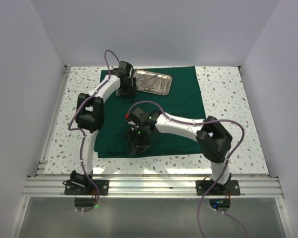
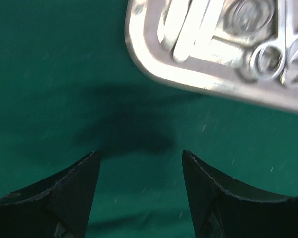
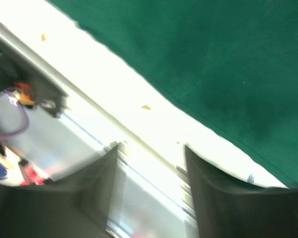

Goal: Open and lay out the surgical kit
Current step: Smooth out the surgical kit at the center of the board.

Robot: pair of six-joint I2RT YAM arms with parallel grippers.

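Note:
The dark green cloth (image 1: 184, 99) of the surgical kit lies spread flat on the speckled table. On its far part sits the shiny steel tray (image 1: 153, 81) with slim silver instruments (image 2: 268, 57) inside. My left gripper (image 1: 126, 90) hovers over the cloth just left of the tray, open and empty (image 2: 139, 158), the tray's corner (image 2: 139, 49) ahead of it. My right gripper (image 1: 139, 144) is at the cloth's near edge (image 3: 198, 114), tilted toward the table front. Its fingers (image 3: 151, 148) stand apart with nothing between them.
An aluminium rail (image 1: 154, 186) runs along the table's near edge, with both arm bases and purple cables (image 1: 87, 148) on it. White walls enclose the left, right and back. Speckled table surface (image 1: 228, 104) shows right of the cloth.

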